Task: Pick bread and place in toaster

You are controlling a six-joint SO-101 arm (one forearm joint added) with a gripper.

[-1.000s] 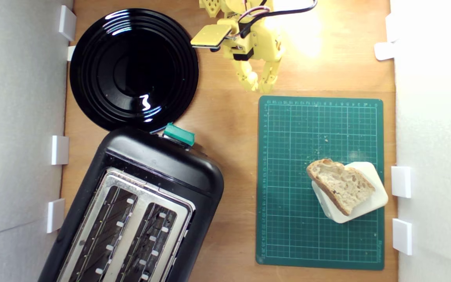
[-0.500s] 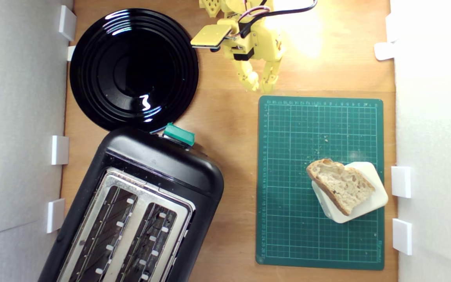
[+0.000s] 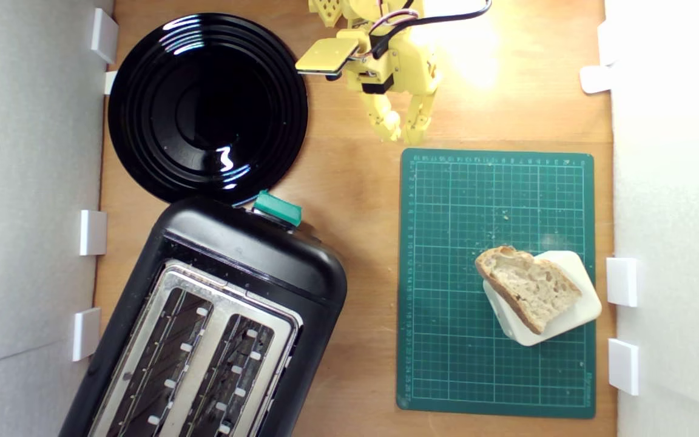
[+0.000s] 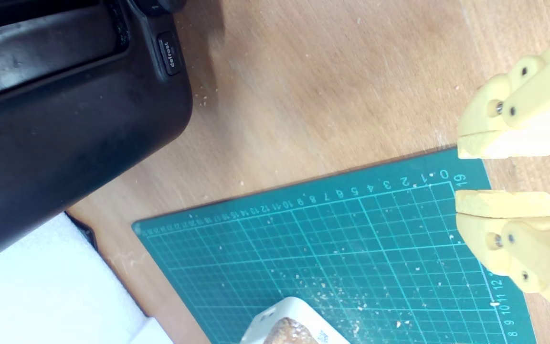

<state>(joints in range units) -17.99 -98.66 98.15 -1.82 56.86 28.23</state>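
Observation:
The bread [image 3: 528,286], a half slice with pale holey crumb and brown crust, lies on a white rounded-square block [image 3: 581,306] at the right side of the green cutting mat [image 3: 477,200]. In the wrist view only a sliver of the bread [image 4: 290,333] shows on the block [image 4: 275,317]. The glossy black toaster [image 3: 252,261] stands at the exterior view's lower left, both slots empty, teal lever knob [image 3: 278,207] on its far end. My yellow gripper [image 3: 403,128] hovers just beyond the mat's far left corner, far from the bread. The gripper [image 4: 461,174] is open a little with nothing between its fingers.
A round black plate [image 3: 207,106] sits at the back left, touching the toaster's end. White foam walls with small white clips [image 3: 621,281] line both sides. Crumbs dot the mat [image 4: 351,239]. The toaster's side [image 4: 65,119] fills one corner of the wrist view.

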